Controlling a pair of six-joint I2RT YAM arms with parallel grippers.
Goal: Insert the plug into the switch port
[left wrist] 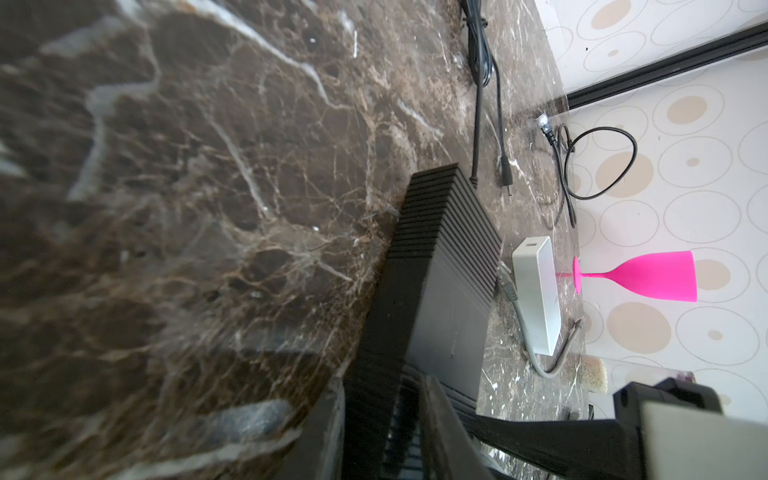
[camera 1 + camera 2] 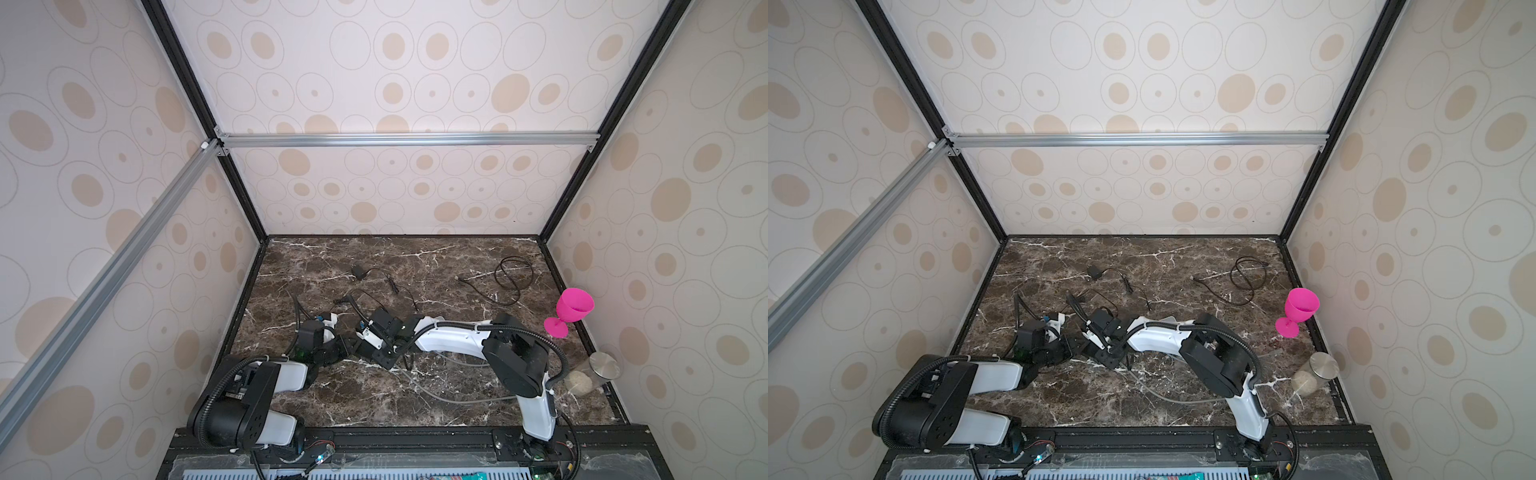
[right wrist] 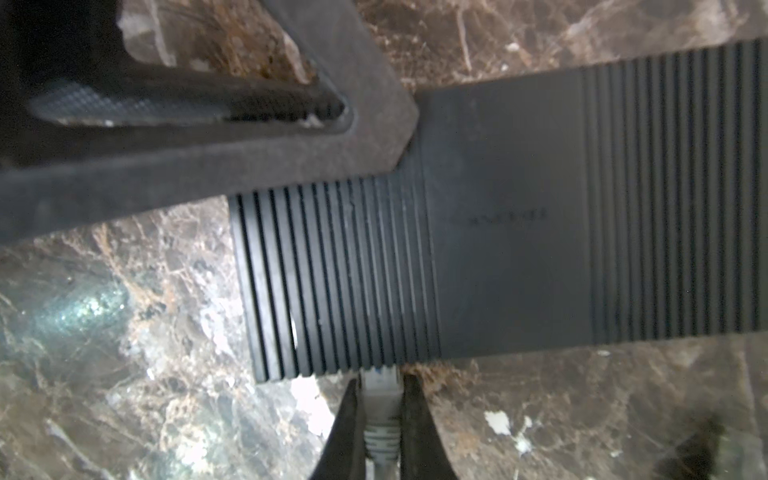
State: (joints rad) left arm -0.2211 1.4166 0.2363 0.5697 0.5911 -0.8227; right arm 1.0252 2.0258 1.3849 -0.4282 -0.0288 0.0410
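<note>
With your right gripper (image 3: pixel 379 384) clamped narrowly on the grey plug (image 3: pixel 380 415), its nose at the port edge of the switch (image 3: pixel 498 208), and your left gripper (image 1: pixel 386 424) pinching that unit's end, drive straight in, square, without letting it slide.

You worked on a counter (image 3: pixel 582 415) of glossy brown marble veined white. Your switch (image 3: pixel 498 249) was matt black plastic, ribbed at both ends and smooth between. The plug (image 3: pixel 380 386) was clear plastic with a grey rubbery boot. The goblet (image 1: pixel 648 276) looked like smooth pink plastic, the jar lid (image 2: pixel 603 365) like brushed metal.
</note>
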